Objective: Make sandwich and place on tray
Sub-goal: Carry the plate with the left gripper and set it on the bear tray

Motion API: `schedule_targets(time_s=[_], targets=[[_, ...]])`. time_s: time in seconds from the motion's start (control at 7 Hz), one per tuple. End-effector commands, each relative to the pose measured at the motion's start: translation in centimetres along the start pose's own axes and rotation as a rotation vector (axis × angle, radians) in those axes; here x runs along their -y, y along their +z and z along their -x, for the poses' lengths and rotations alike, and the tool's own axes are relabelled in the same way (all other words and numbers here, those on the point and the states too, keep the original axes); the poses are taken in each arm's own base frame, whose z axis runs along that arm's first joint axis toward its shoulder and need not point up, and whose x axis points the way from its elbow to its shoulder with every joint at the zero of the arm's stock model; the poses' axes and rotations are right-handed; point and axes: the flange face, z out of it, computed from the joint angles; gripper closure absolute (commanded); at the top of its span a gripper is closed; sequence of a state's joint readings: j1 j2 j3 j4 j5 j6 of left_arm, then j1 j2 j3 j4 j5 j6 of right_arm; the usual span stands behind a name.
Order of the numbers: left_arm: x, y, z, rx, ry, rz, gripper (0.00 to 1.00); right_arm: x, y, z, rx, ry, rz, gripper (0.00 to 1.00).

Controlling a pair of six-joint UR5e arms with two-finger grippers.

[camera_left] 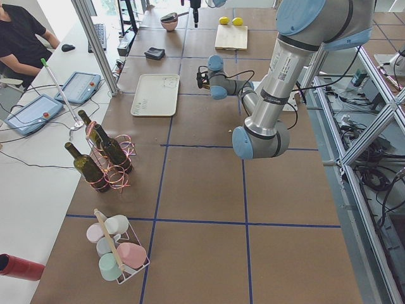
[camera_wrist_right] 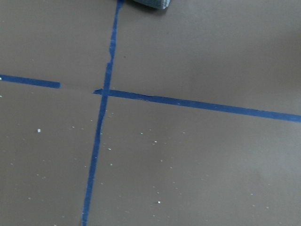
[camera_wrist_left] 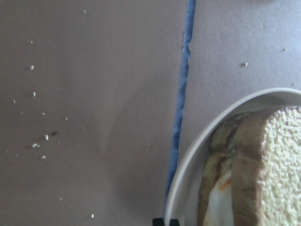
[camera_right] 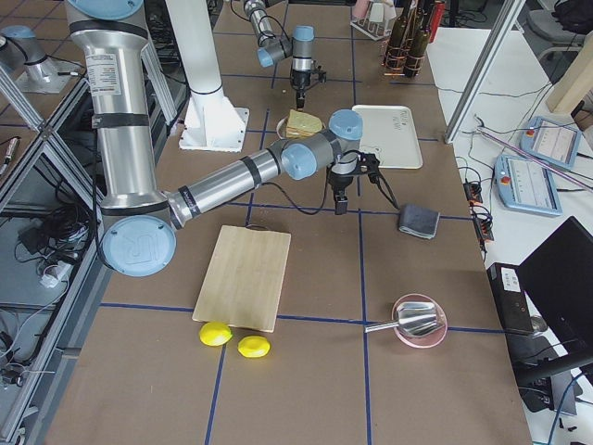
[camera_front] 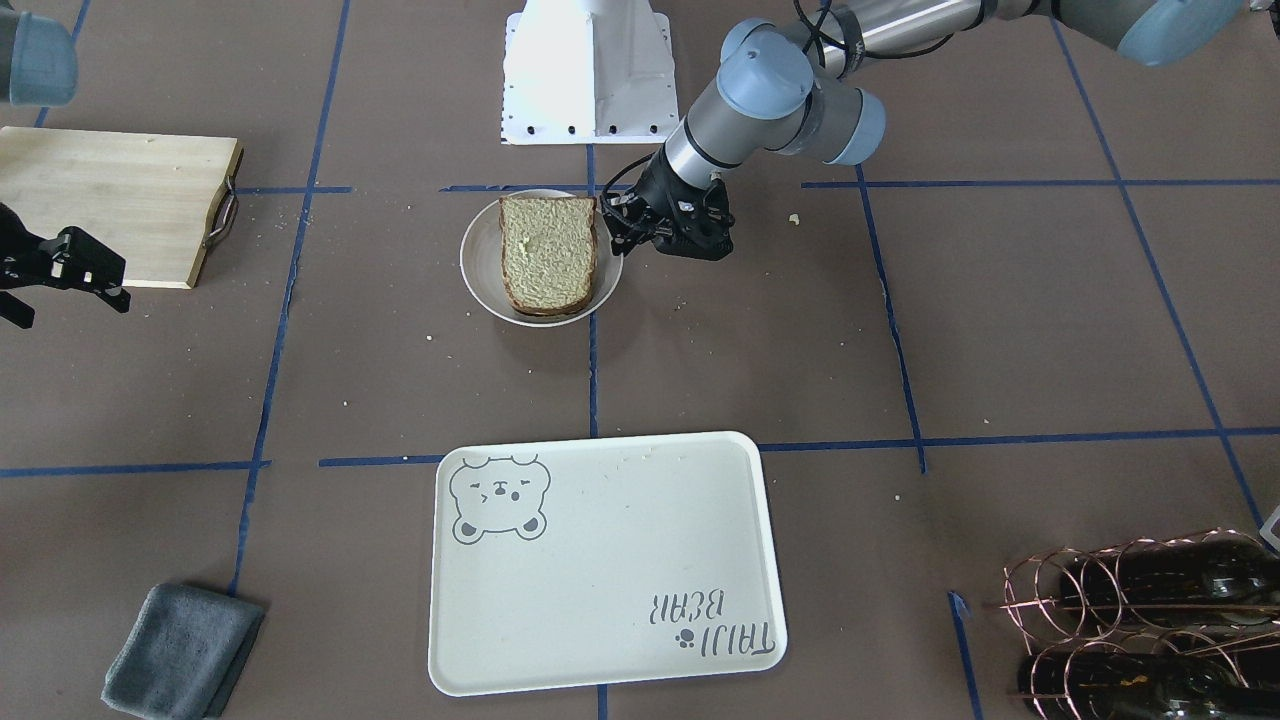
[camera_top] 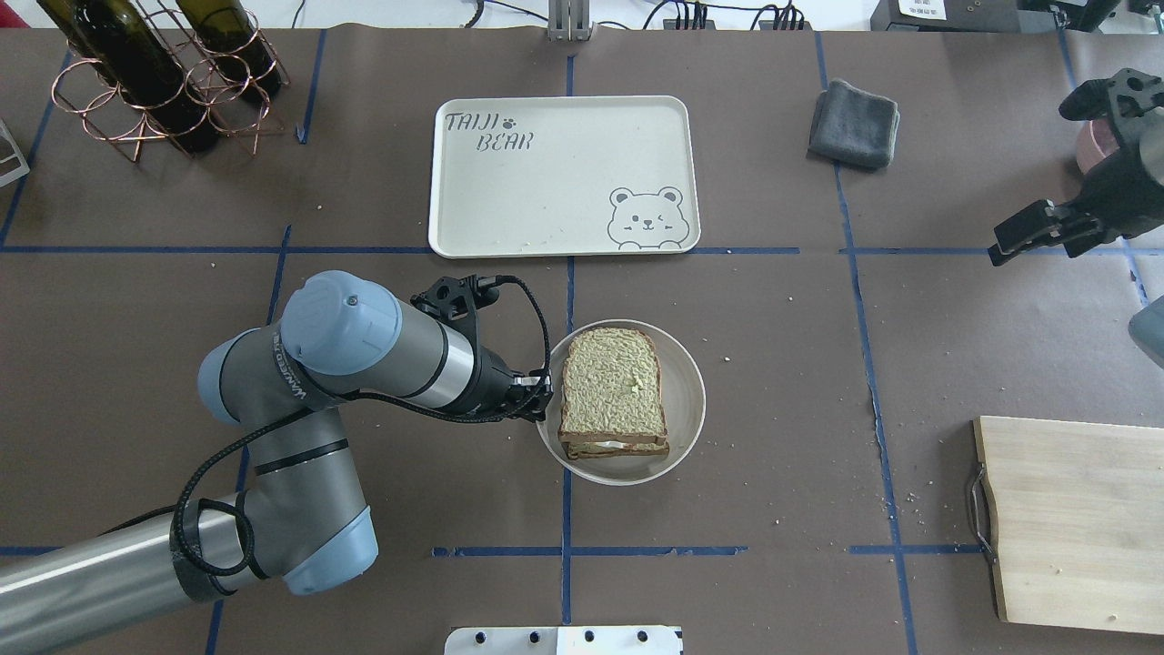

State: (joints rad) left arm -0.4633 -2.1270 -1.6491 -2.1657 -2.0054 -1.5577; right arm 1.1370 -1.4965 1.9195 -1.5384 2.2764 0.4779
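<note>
Brown-crust sandwich [camera_top: 611, 387]: on plate [camera_top: 687, 400], egg edge showing.
Tray [camera_top: 546, 182]: beyond plate, well apart.
L gripper [camera_top: 543, 398]: mine, at plate rim; nearly shut.
R gripper [camera_front: 62, 298]: spread, empty, near board [camera_front: 110, 200].

Overhead and front-facing views look steeply down from opposite sides of the desk [camera_top: 773, 364], sharing the plate [camera_top: 687, 400] and tray [camera_top: 564, 182]; side views look along it; wrist cameras sit close above.
</note>
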Motion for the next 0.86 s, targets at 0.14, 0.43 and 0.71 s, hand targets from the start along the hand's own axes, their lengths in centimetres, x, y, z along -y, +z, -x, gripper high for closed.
schedule_targets(time_s=[0.14, 0.43, 0.71], targets=[[7.5, -4.2, 0.0, -0.013, -0.146, -0.098, 1.0, -3.9, -0.2, -9.5, -0.054, -0.065, 0.027, 0.0], [14.4, -3.3, -2.5, 0.008, -0.315, -0.166, 1.0, -7.0, -0.6, -17.5, -0.083, -0.054, 0.04, 0.0], [18.2, -1.4, -1.3, 0.045, -0.459, -0.217, 1.0, -8.0, 0.4, -20.7, -0.053, 0.024, 0.061, 0.0]])
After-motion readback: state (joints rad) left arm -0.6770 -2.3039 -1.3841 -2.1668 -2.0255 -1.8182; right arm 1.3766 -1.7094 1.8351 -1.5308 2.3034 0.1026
